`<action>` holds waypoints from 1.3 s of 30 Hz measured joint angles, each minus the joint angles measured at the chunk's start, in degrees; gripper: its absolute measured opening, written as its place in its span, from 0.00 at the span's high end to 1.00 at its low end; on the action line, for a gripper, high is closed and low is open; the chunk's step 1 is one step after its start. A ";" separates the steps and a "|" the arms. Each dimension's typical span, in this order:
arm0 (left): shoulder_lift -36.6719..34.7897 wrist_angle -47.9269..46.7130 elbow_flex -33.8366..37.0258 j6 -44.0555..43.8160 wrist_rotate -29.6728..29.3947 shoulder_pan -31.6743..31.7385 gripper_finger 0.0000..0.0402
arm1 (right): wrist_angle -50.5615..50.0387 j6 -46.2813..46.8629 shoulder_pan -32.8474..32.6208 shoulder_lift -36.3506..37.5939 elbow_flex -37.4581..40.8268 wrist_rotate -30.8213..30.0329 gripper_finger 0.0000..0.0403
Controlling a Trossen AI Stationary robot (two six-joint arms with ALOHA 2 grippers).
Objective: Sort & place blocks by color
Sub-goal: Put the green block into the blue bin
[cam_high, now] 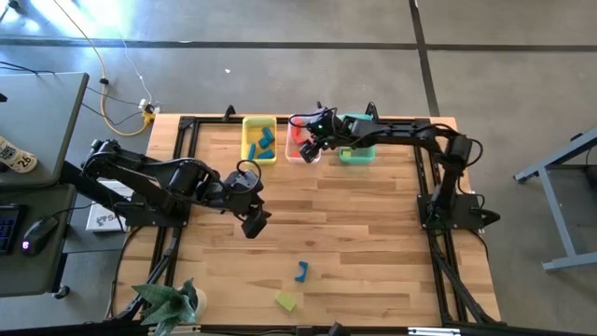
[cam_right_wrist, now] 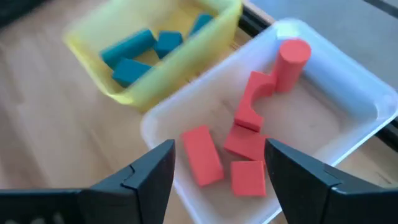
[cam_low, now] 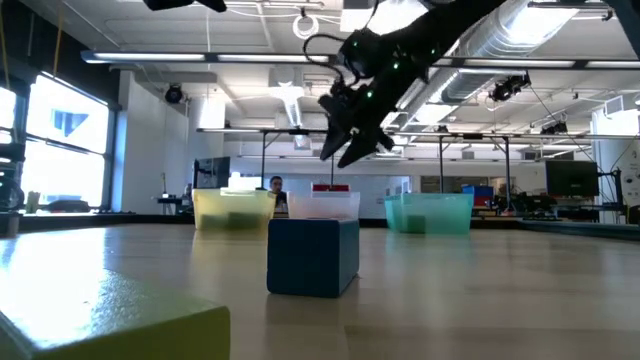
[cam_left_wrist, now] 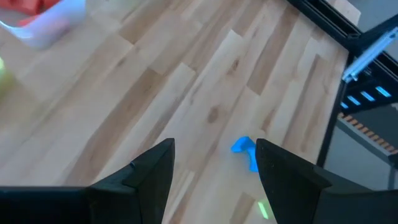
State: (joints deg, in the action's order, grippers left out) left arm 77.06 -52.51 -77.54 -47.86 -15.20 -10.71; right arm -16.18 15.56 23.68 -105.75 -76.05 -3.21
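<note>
My left gripper point(cam_left_wrist: 214, 177) hangs with fingers spread and empty, the blue arch block point(cam_left_wrist: 246, 151) lying on the table just beyond and between them; it looks light and rigid, best pinched across its flat sides.

Legible text: one item only. High view, left edge: a pale tag point(cam_high: 13, 155) lying on the grey desk point(cam_high: 42, 112) carries a dark number that reads as "26". White card point(cam_high: 104, 218) under the left arm's base shows dark print, too small to read. No other readable markings in any view.
</note>
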 joint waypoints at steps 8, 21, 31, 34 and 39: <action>1.57 0.05 -0.02 0.83 -0.20 -2.75 0.47 | -2.55 3.98 -3.22 8.39 0.00 -2.66 0.42; 11.63 7.85 -0.04 23.55 0.33 -8.79 0.47 | -2.92 13.70 -9.14 19.39 0.00 -11.66 0.41; 18.06 15.73 -0.04 40.43 4.22 -11.69 0.47 | -4.68 17.58 -13.39 20.02 0.02 -17.19 0.41; 20.93 17.42 -0.04 41.41 6.43 -12.26 0.47 | -4.65 18.08 -14.49 20.02 0.02 -18.59 0.41; 24.94 18.58 -0.01 42.55 9.00 -13.59 0.47 | -5.50 18.15 -16.43 20.02 0.02 -20.58 0.41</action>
State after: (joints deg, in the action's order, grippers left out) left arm 102.00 -33.93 -77.55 -5.31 -6.20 -24.30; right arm -21.68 33.71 7.25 -85.73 -76.03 -23.79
